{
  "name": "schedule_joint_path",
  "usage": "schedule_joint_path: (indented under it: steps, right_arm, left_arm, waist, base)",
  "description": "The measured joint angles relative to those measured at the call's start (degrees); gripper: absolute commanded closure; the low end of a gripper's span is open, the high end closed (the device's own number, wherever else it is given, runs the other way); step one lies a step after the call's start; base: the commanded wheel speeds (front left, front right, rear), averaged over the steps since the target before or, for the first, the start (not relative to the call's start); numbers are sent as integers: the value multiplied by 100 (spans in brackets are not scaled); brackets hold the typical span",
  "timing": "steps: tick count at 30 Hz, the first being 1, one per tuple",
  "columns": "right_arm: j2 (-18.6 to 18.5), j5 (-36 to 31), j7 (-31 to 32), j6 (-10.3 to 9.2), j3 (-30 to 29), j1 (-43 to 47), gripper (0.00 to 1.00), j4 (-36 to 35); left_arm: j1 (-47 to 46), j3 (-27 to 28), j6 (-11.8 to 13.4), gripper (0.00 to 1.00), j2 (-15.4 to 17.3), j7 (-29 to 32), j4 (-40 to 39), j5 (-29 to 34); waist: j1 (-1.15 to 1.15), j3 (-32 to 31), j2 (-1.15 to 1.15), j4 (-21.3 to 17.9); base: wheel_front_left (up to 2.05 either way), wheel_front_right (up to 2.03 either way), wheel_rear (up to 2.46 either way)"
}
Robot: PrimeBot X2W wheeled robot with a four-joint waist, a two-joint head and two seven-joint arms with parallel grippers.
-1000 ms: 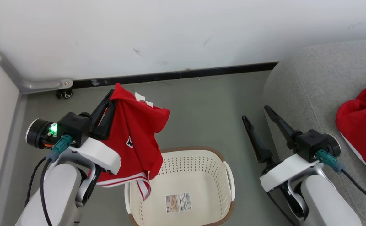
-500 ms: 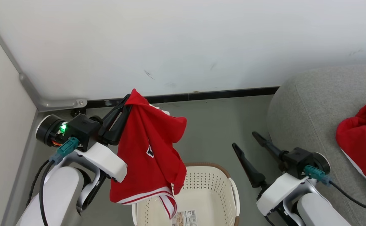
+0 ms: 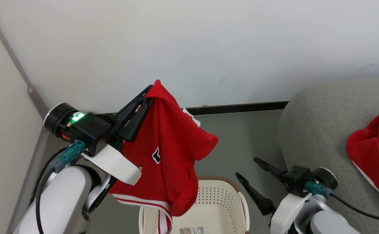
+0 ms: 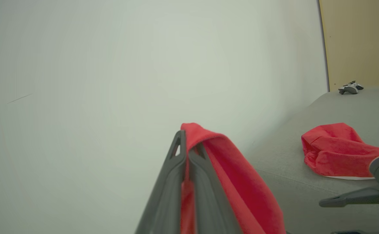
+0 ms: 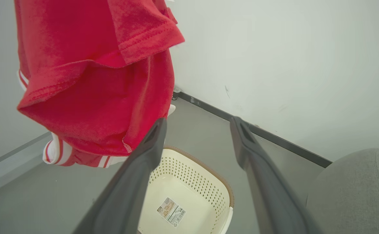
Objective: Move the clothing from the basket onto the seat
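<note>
My left gripper [image 3: 149, 89] is shut on the top fold of a red garment [image 3: 166, 156] with white hem stripes and a small badge. The garment hangs free, with its hem above the left rim of the cream basket [image 3: 222, 198]. The left wrist view shows the fingers [image 4: 176, 169] pinched on the red cloth [image 4: 238, 182]. My right gripper [image 3: 247, 167] is open and holds nothing, between the basket and the grey seat [image 3: 316, 130]. A second red garment [image 3: 374, 152] lies on the seat. In the right wrist view the basket [image 5: 189, 172] holds no clothing, with its sticker [image 5: 171, 210] showing.
A white wall with a black baseboard [image 3: 241, 107] stands close behind the basket. A beige panel [image 3: 1, 123] closes in the left side. Grey floor [image 3: 241, 139] lies between basket and seat. A small grey-and-white object [image 4: 350, 87] rests on the far end of the seat.
My left gripper has lifted the red garment higher, and its hem still hangs over the left rim of the basket. The head view has tilted up. The right gripper has stayed open.
</note>
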Motion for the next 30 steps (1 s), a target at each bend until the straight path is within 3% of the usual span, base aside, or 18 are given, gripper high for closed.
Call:
schedule_joint_path:
  steps: [17, 30]
  right_arm:
    - [-126, 531, 135, 0, 933, -233, 0, -111]
    - [-71, 625, 47, 0, 1450, -856, 0, 427]
  left_arm:
    - [-167, -185, -94, 100, 47, 136, -445, -113]
    - [-374, -430, -102, 100, 7, 294, -650, -157]
  waist:
    - [0, 19, 0, -44]
    - [0, 21, 0, 106]
  base:
    - [0, 0, 0]
    - [0, 0, 0]
